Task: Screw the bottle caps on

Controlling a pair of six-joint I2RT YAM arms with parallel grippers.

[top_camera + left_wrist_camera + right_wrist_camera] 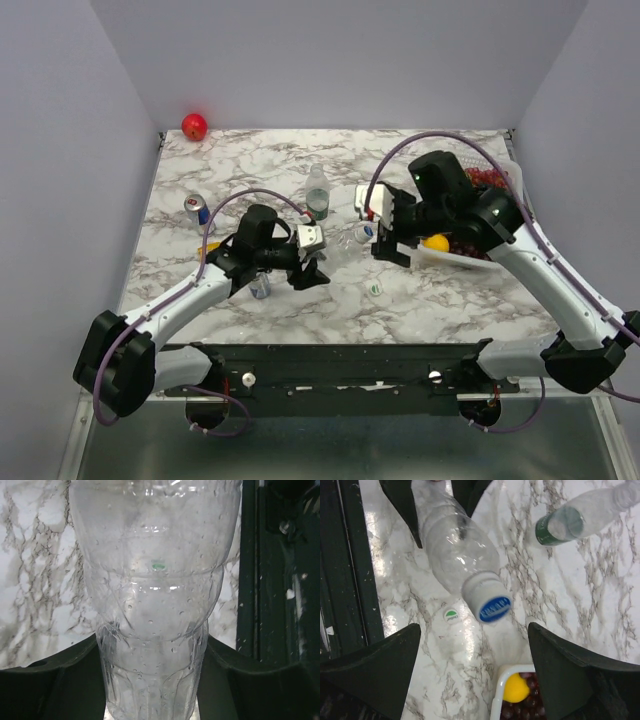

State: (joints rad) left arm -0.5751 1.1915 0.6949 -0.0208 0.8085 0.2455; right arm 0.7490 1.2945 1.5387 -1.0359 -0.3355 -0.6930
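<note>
My left gripper [312, 265] is shut on the plain clear bottle [345, 246], holding it tilted off the table; its fingers clamp the bottle's lower body in the left wrist view [150, 675]. The white and blue cap [487, 601] sits on that bottle's mouth [455, 545]. My right gripper [474, 630] is open, its fingers wide apart on either side just beyond the cap, touching nothing; it shows in the top view [385, 240]. The white cap with a green mark [451, 615] lies loose on the marble [376, 287]. The green-label bottle [317, 195] stands uncapped behind [560, 525].
A white tray [440, 258] of dark grapes with a yellow fruit [516, 687] sits at the right under my right arm. One drink can [197, 208] stands at the left, another [260, 287] by my left arm. A red ball [194, 126] lies far left.
</note>
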